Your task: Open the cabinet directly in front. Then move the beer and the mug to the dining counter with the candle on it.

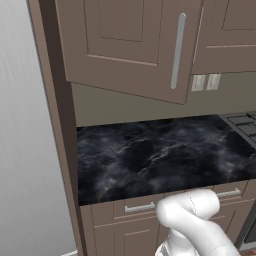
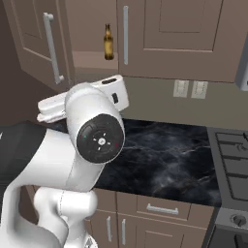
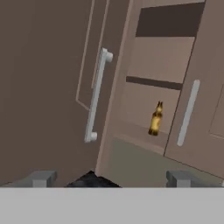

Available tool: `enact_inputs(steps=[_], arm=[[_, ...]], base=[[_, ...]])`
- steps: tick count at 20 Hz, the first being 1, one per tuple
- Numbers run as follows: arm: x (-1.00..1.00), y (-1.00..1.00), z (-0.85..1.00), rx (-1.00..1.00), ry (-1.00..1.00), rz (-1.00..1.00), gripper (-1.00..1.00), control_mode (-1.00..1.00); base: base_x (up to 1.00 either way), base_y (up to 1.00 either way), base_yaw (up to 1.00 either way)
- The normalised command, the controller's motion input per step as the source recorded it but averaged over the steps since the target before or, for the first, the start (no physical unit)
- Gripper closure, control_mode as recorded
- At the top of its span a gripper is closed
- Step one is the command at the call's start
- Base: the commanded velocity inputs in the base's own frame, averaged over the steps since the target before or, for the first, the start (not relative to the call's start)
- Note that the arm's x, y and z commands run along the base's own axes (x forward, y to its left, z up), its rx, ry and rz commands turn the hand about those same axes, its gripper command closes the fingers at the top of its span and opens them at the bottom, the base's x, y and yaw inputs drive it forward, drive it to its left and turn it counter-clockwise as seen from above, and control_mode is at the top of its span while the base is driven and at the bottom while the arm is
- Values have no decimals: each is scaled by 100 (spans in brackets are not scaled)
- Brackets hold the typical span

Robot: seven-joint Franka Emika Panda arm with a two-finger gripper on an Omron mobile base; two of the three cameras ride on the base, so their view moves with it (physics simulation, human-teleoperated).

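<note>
The cabinet [image 3: 144,74] stands with its left door [image 3: 48,87] swung out toward me and its right door [image 2: 164,34] shut, the lower shelf [image 2: 92,60] exposed in the gap between them. Below runs a black marble worktop [image 1: 160,155] over brown drawers, a stove [image 2: 235,160] at its right end and two wall outlets [image 2: 190,89] on the backsplash.

From my hand's camera the beer [image 3: 155,119] lies ahead and slightly right of centre, upright on that lower shelf, its long axis vertical, neck up. It stands just beside the edge of the shut right door and its long silver handle [image 3: 188,112], well apart from the open door's handle [image 3: 97,96] on my left. In the right base view the bottle [image 2: 109,42] sits above and a little behind my forearm. I cannot make out the mug on the part of the shelf I can see.

My arm rises from the base, elbow bent, forearm reaching up and right toward the opening, hand level with the cabinet's bottom edge. My gripper [image 3: 111,178] is spread wide and holds nothing, fingertips [image 3: 41,178] short of the shelf. I judge the reach must go forward, up and a touch right, jaws either side of the bottle's body.
</note>
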Motion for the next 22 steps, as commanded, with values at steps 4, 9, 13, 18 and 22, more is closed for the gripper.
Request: enact_inputs(steps=[4,9,13,18,22], arm=[[0,-22,-39,-26,-12,24,-100,-100],[0,-9,-47,-24,-20,25,-100,-100],[0,0,-55,-20,-34,22,-100,-100],[18,0,-28,-13,-33,15,-100,-100],[50,0,-1,-4,-32,7,-100,-100]], base=[[0,0,0],[0,0,0],[0,0,0],[0,0,0],[0,0,0]])
